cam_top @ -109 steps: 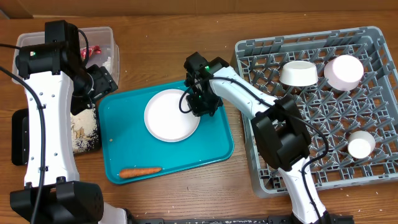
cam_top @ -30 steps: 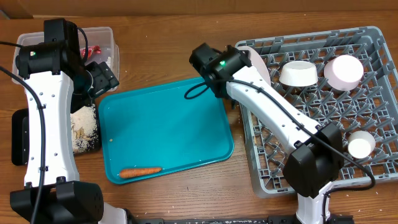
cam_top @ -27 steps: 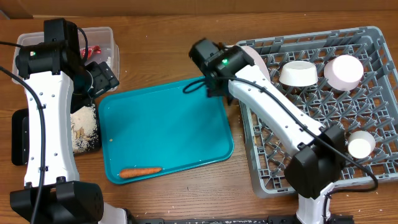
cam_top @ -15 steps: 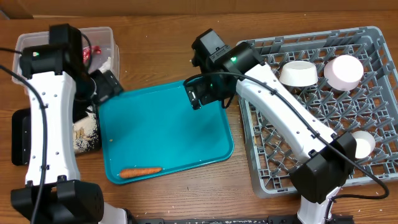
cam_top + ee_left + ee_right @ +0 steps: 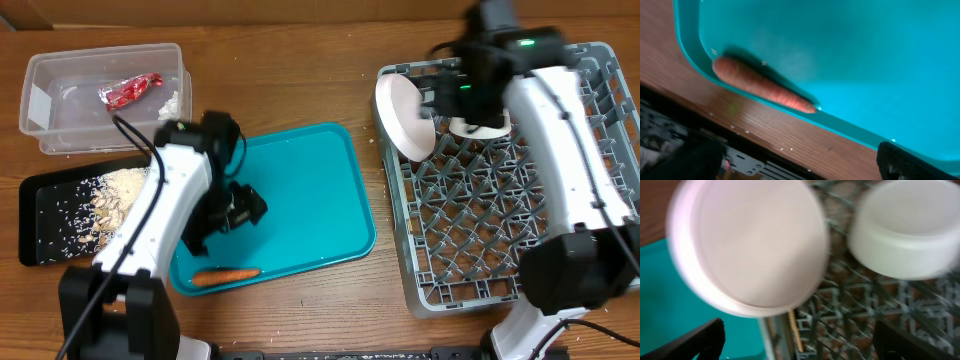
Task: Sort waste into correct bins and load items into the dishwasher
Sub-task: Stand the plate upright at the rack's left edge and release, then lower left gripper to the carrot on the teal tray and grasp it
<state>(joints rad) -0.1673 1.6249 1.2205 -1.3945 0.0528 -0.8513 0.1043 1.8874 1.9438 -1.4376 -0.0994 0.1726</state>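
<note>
Since the right arm sprawls over the 12-to-3 o'clock side of the grey rack (image 5: 480,230), we only catch a sliver of one white bowl (image 5: 478,127) there. The white plate (image 5: 404,115) clearly stands on edge at the rack's 10 o'clock corner, with the right gripper (image 5: 452,92) near it, jaws apart and empty (wrist view's pretty blurry tbh). The left gripper (image 5: 795,167) is mostly cropped, just two dark tips wide apart gripping nothing, over the teal tray (image 5: 310,190), near the carrot (image 5: 225,274) at its 7 o'clock edge.
</note>
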